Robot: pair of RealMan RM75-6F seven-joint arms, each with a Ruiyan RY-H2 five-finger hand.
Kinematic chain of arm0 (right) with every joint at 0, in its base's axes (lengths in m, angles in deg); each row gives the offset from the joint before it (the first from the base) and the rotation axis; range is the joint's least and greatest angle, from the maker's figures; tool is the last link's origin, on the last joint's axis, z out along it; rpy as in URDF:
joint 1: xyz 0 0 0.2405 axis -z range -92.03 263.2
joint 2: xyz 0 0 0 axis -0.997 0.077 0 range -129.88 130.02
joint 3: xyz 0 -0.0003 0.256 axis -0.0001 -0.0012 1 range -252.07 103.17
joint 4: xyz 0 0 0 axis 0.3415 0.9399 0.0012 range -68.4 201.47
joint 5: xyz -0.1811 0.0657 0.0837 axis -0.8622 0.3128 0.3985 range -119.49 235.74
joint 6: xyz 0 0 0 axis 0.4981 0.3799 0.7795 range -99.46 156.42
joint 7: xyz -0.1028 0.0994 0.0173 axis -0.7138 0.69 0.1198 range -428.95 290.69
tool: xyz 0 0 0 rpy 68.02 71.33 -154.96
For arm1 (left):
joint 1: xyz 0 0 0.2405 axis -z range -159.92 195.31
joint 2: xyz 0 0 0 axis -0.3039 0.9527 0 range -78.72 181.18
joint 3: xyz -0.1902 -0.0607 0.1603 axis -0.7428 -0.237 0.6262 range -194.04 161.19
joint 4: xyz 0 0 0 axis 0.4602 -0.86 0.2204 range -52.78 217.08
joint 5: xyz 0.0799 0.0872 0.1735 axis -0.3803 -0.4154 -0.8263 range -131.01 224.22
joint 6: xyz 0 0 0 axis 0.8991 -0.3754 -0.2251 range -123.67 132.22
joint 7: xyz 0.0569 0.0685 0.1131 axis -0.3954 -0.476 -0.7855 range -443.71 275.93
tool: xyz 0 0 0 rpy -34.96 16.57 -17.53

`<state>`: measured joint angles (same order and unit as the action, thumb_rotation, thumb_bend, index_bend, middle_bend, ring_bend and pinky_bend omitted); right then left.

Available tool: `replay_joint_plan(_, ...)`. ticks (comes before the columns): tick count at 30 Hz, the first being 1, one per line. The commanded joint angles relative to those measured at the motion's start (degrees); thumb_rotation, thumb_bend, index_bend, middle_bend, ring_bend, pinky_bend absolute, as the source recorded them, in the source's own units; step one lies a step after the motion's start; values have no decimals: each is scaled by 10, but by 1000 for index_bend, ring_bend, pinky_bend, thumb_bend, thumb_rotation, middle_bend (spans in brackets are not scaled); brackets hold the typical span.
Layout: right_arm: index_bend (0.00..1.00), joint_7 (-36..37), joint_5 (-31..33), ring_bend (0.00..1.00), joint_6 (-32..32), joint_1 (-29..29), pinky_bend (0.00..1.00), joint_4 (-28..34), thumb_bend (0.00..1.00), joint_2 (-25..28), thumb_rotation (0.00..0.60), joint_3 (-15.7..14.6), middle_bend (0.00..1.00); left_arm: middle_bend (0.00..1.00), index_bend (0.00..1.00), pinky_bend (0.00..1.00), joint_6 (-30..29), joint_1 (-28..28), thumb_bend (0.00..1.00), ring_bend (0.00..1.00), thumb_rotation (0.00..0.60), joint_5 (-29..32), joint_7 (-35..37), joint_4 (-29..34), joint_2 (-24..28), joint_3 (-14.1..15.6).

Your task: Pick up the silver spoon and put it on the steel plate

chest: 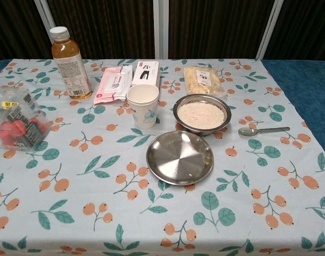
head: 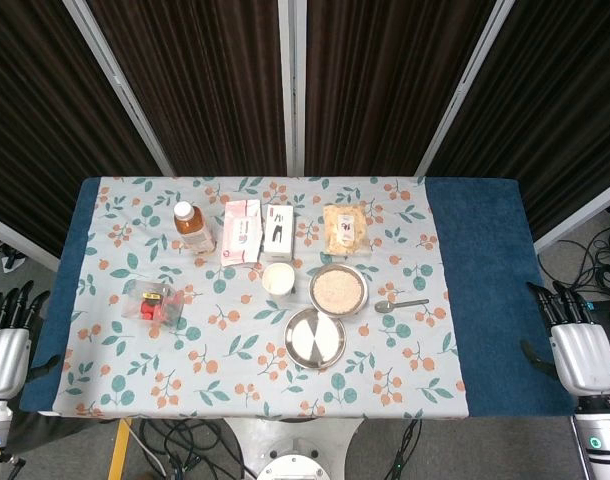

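Note:
The silver spoon (head: 400, 304) (chest: 262, 130) lies flat on the floral cloth, bowl to the left, just right of a steel bowl of rice (head: 338, 290) (chest: 202, 113). The empty steel plate (head: 314, 337) (chest: 180, 157) sits in front of that bowl, near the table's middle. My left hand (head: 5, 345) hangs off the table's left edge and my right hand (head: 580, 350) off the right edge, both with fingers apart and holding nothing. Neither hand shows in the chest view.
A paper cup (head: 278, 278) (chest: 143, 105) stands left of the rice bowl. Behind are a tea bottle (head: 192, 226) (chest: 70, 63), a pink wipes pack (head: 241, 230) (chest: 113, 83), a white box (head: 278, 231), a snack bag (head: 345, 228) (chest: 204, 80). A plastic tub of red items (head: 152, 301) (chest: 16, 126) sits left.

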<state>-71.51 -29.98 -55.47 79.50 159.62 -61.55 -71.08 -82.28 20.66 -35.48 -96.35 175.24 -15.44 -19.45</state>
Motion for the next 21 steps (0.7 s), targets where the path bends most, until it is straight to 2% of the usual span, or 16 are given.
replay_joint_plan(1,33,-1,1,30,0,0,99,0,209,0,600,0,146,108,170,30,0,0,82,51,600,0,0,0,0,0)
replay_joint_plan(7,33,0,-2,33,15,-8,100,2,209,1,600,-3,156,108,170,30,-1,0,82,51,600,-2,3,-3,-1,0)
replay_joint_plan(10,52,0,-2,40,47,-30,110,3,194,3,600,2,197,109,170,30,-4,-1,82,51,600,-4,5,-3,0,0)
replay_joint_plan(16,250,-7,18,85,159,-110,119,-21,149,-21,600,24,306,108,170,30,-11,-5,82,51,600,-9,11,-5,0,3)
replay_joint_plan(21,341,-21,51,104,263,-181,120,-74,148,-75,600,37,338,109,170,30,-19,-12,82,51,600,-11,16,-6,1,5)
